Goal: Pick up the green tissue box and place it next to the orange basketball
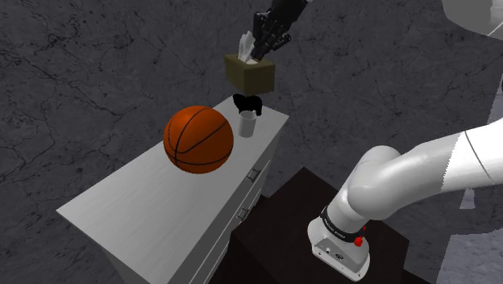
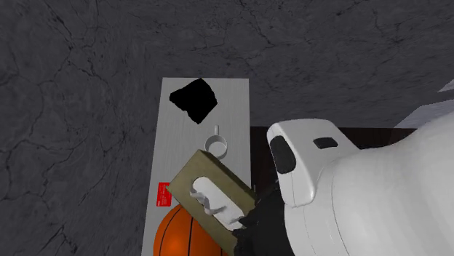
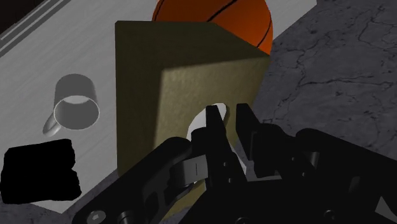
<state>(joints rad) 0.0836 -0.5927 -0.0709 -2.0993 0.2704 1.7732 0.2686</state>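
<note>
The tissue box (image 1: pixel 251 74) is olive-brown with white tissue sticking out of its top. It hangs in the air above the far end of the grey dresser top (image 1: pixel 137 211). My gripper (image 1: pixel 260 53) is shut on the box at its top opening, and in the wrist view the fingers (image 3: pixel 214 119) clasp the box (image 3: pixel 172 83) at the oval slot. The orange basketball (image 1: pixel 199 139) rests on the middle of the dresser, nearer the camera than the box. From the second exterior view the box (image 2: pixel 211 190) floats tilted over the ball (image 2: pixel 182 234).
A small grey mug (image 1: pixel 247 124) stands just behind the ball, below the box. A black lump (image 1: pixel 248 102) lies at the dresser's far end. A small red patch (image 2: pixel 164 193) sits by the ball. The dresser has drawers (image 1: pixel 254 173) facing my dark stand (image 1: pixel 290 210).
</note>
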